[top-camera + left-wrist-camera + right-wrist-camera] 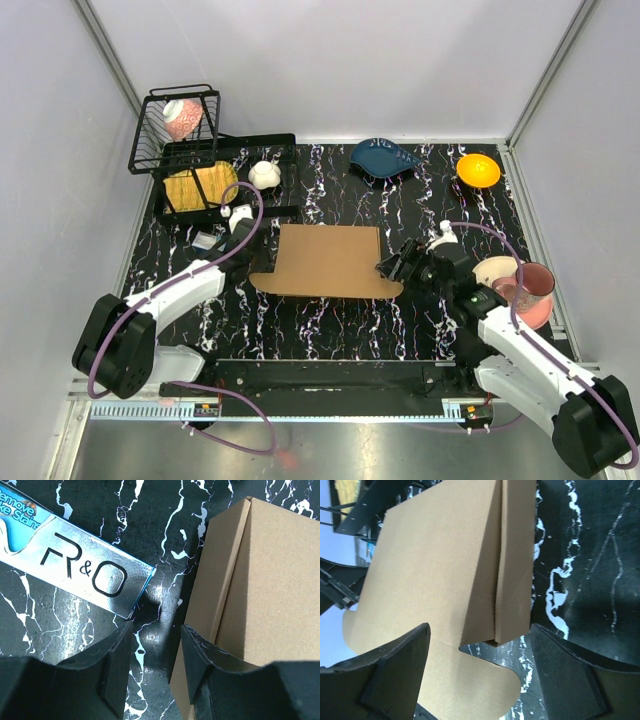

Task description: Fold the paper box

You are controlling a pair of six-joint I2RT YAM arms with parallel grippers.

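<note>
The paper box (330,262) stands partly folded, its brown cardboard side walls raised, in the middle of the black marbled table. My left gripper (248,243) is open at the box's left edge. In the left wrist view (157,675) its right finger (200,670) rests over the box's raised left flap (220,595), with only table between the jaws. My right gripper (396,268) is open at the box's right edge. In the right wrist view (480,680) its jaws stand wide on either side of a folded-up side flap (512,580) and a rounded tab (470,680), gripping nothing.
A silver-and-blue "R&O" packet (75,565) (207,240) lies just left of my left gripper. A black wire basket (180,125) and a rack with a yellow item (198,186) stand at the back left. A white object (264,175), blue dish (385,158), orange bowl (478,170) and pink cup (533,285) surround the box.
</note>
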